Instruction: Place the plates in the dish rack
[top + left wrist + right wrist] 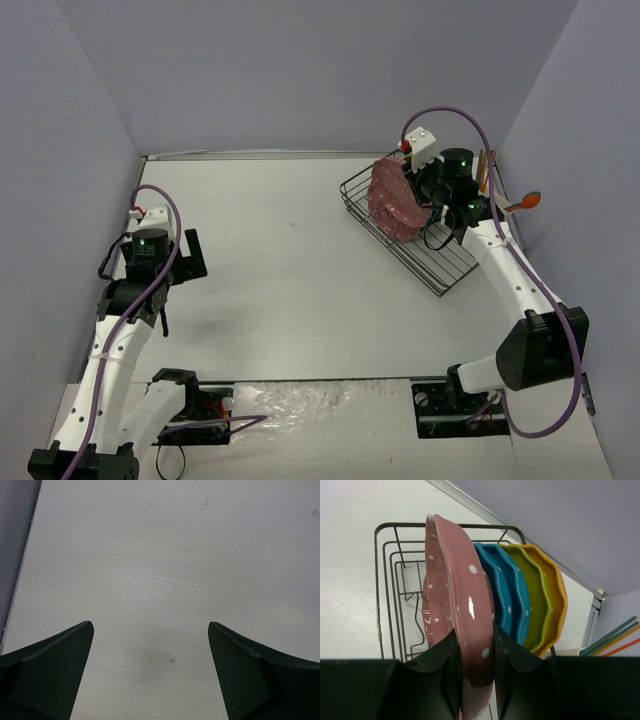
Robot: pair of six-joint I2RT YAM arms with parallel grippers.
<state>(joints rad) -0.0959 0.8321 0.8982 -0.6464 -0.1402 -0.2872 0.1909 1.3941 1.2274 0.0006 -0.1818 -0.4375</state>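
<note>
Clamping the pink plate (455,590) by its rim, the right hand (475,640) holds it upright in the dish rack (405,524), far right, just beside the blue plate (512,595). If released before seating, it may tip over. The left hand (150,625) is apart above the tabletop (175,555).

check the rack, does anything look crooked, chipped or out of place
Nothing stands out. The right gripper holds the pink plate on edge over the dish rack, in line with the blue plate, yellow-green plate and orange plate standing there. No chips or spills show.
</note>
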